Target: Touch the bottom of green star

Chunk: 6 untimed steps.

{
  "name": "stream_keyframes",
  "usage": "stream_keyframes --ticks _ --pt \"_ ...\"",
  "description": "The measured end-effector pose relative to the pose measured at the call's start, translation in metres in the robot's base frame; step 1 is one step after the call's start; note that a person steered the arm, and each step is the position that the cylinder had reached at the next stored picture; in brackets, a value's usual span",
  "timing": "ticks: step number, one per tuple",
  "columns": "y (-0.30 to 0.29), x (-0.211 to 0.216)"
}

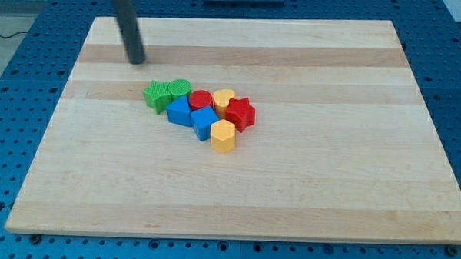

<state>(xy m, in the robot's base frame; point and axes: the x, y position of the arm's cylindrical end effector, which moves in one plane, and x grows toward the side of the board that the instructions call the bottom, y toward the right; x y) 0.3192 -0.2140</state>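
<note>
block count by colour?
green: 2, star, round one
blue: 2
red: 2, cylinder, star
yellow: 2, heart, hexagon
total: 8
My tip is up-left of the cluster, touching none.

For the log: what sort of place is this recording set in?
Probably a robotics lab bench: a wooden board lies on a blue perforated table, coloured blocks such as the green star are clustered on it, and my tip stands up-left of them.

My tip rests on the wooden board, up-left of the green star, apart from it; 8 blocks cluster mid-board.
</note>
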Motion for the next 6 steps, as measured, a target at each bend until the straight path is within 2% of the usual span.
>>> stream_keyframes --ticks 3,4,6 --pt "-0.008 0.093" --pt "0.018 0.109" --pt "0.086 0.111"
